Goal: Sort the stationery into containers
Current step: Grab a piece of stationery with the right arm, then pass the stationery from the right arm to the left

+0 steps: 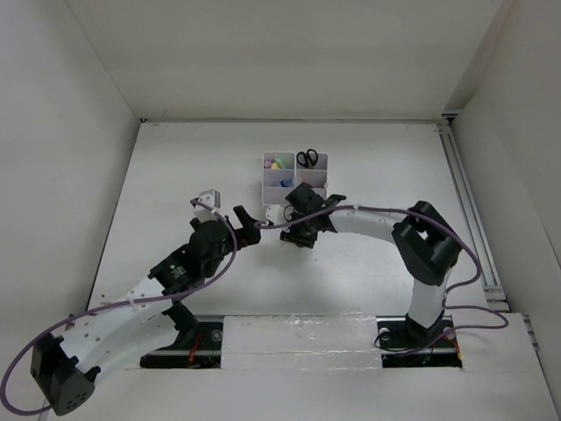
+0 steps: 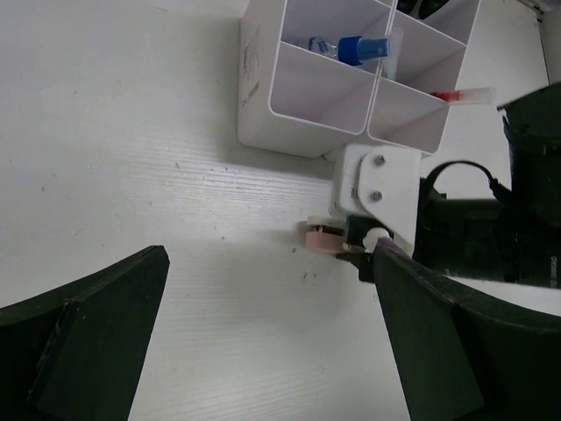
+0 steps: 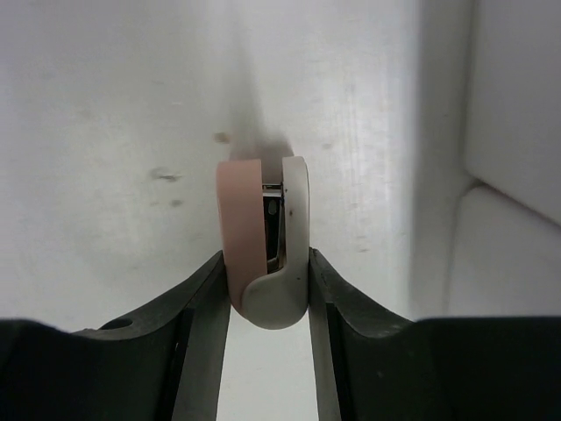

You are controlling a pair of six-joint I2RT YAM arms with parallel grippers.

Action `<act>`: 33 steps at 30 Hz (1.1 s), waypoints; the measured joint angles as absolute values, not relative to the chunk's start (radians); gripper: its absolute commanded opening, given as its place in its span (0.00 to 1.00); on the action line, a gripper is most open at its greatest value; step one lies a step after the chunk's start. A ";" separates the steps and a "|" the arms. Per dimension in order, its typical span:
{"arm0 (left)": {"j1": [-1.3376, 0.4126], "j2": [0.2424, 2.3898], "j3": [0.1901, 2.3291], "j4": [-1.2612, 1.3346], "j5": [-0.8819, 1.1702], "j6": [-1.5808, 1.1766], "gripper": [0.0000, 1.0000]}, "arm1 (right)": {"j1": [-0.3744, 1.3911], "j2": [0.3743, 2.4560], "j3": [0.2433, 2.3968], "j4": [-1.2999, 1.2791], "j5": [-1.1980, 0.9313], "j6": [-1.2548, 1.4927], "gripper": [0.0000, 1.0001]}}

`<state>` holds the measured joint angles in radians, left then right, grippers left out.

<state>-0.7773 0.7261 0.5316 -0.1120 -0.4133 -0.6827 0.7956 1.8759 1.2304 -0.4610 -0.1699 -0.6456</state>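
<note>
My right gripper (image 3: pixel 267 263) is shut on a small pink-and-cream stapler-like item (image 3: pixel 263 228) and holds it down at the table, just in front of the white organizer (image 1: pixel 295 173). The item also shows in the left wrist view (image 2: pixel 323 237). My left gripper (image 2: pixel 272 263) is open and empty, well above bare table to the left of the right gripper (image 1: pixel 291 233). The organizer holds black-handled scissors (image 1: pixel 307 159), yellow and pink highlighters (image 1: pixel 279 163), a blue-white tube (image 2: pixel 355 48) and a red pen (image 2: pixel 456 95).
White walls close the table at the back and both sides. The two wrists are close together in front of the organizer.
</note>
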 measured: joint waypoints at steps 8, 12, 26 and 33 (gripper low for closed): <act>-0.777 0.687 0.532 -0.125 -0.413 -0.716 1.00 | 0.890 1.592 1.038 -0.346 -0.183 -0.466 0.00; -0.777 0.630 0.532 -0.099 -0.375 -0.721 1.00 | 0.934 1.438 1.011 -0.224 -0.106 -0.340 0.00; -0.777 0.713 0.538 0.278 -0.066 -0.683 0.90 | 0.999 1.244 0.935 -0.096 0.276 0.178 0.00; -0.777 0.849 0.540 0.358 0.021 -0.677 0.81 | 1.002 1.130 0.877 -0.045 0.292 0.241 0.00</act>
<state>-0.7773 0.8486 0.5400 0.3576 0.0208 -0.6769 1.0023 1.1301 0.8772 -0.0452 0.2920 0.2405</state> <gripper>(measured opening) 0.813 0.421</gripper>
